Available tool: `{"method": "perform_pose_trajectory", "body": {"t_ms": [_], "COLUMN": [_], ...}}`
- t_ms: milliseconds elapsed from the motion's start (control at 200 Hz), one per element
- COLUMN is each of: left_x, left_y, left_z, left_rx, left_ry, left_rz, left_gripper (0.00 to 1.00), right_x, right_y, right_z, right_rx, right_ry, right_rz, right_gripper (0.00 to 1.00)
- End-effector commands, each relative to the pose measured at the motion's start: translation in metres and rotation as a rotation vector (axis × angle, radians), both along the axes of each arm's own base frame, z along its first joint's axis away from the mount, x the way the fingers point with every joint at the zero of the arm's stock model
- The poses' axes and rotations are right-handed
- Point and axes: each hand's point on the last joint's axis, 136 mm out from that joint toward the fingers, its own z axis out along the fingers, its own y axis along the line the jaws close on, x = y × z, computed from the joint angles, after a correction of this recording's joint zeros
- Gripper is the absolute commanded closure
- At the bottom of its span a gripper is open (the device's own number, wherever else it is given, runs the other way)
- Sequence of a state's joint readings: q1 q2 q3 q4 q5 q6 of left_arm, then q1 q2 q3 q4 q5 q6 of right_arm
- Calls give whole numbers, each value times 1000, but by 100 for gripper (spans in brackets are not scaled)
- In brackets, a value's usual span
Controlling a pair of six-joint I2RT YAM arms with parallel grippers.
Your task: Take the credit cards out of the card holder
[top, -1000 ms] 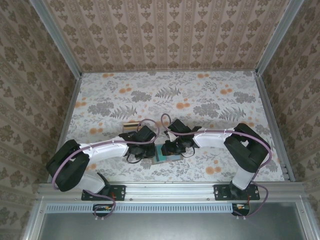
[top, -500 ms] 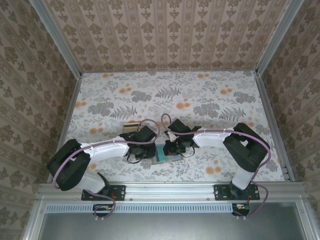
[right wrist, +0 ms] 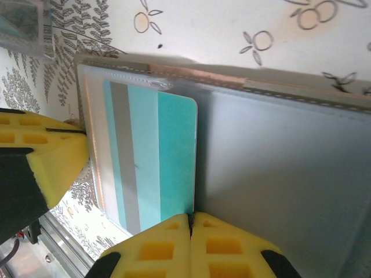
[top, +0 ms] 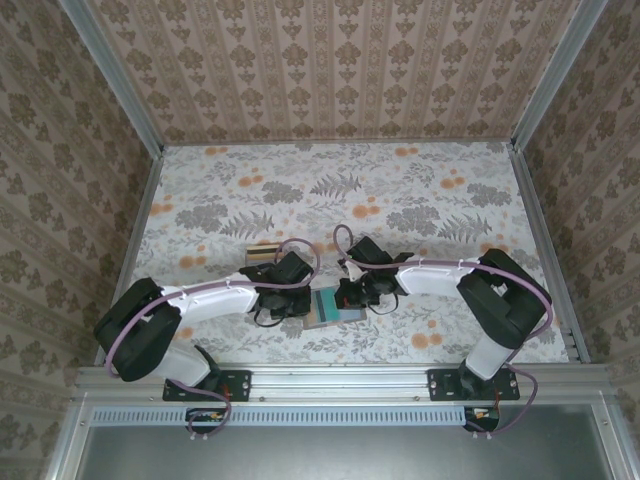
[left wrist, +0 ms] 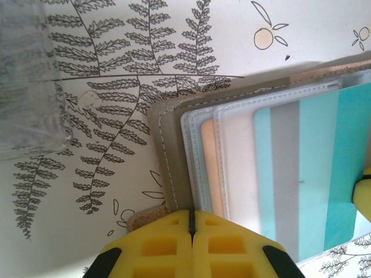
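Observation:
The card holder (top: 325,318) lies open on the floral table between the two grippers. In the left wrist view its grey-brown cover (left wrist: 171,150) carries clear sleeves; a tan-orange credit card (left wrist: 211,168) shows through one sleeve. A teal credit card (left wrist: 316,168) with a grey stripe lies over them. My left gripper (left wrist: 191,221) is shut at the holder's left edge. My right gripper (right wrist: 190,223) is shut on the teal card (right wrist: 153,156) at its long edge, beside the blue-grey panel (right wrist: 278,174). From above, the left gripper (top: 303,300) and right gripper (top: 350,296) flank the holder.
A clear plastic tray (top: 262,252) stands just behind the left gripper, also seen as a tray corner (left wrist: 26,81) in the left wrist view. The table's near rail (top: 340,378) runs close in front. Patterned walls enclose the far and side edges.
The right gripper has closed and shifted slightly right, and more teal shows at the holder. The left arm has stayed put with its jaws shut.

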State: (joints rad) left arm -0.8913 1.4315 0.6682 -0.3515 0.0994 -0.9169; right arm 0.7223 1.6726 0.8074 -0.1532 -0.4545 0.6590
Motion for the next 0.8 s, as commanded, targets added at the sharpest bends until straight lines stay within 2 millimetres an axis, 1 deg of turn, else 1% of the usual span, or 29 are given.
{"method": "perform_pose_trajectory", "body": {"t_ms": [0, 120, 155, 205, 290, 380, 490, 635, 705, 795], "left_x": [-10, -7, -6, -4, -1, -2, -5, -5, -6, -8], "left_y": [11, 7, 5, 2, -1, -2, -4, -4, -3, -2], "left_z": [-11, -4, 0, 5, 10, 7, 0, -3, -5, -8], "left_rx": [59, 52, 49, 45, 38, 40, 42, 42, 45, 49], "left_ry": [35, 25, 18, 5, -5, 7, 26, 30, 33, 42], "left_rz": [3, -9, -14, -24, -34, -42, -45, -42, -41, -40], "left_gripper": [100, 100, 100, 100, 100, 100, 100, 100, 100, 100], "right_x": [-4, -3, -3, -2, 1, 4, 5, 3, 2, 2], "right_y": [-4, 0, 1, 3, 7, 14, 18, 19, 20, 22], "right_z": [2, 1, 2, 2, 3, 5, 1, -7, -7, -6], "right_rx": [13, 30, 36, 42, 65, 85, 96, 87, 88, 98], "right_ry": [0, 7, 8, 6, 1, 4, 22, 49, 51, 53], "right_rz": [8, 10, 11, 9, 7, 10, 8, 12, 13, 18], "right_gripper": [100, 100, 95, 82, 78, 77, 76, 76, 74, 75]}}
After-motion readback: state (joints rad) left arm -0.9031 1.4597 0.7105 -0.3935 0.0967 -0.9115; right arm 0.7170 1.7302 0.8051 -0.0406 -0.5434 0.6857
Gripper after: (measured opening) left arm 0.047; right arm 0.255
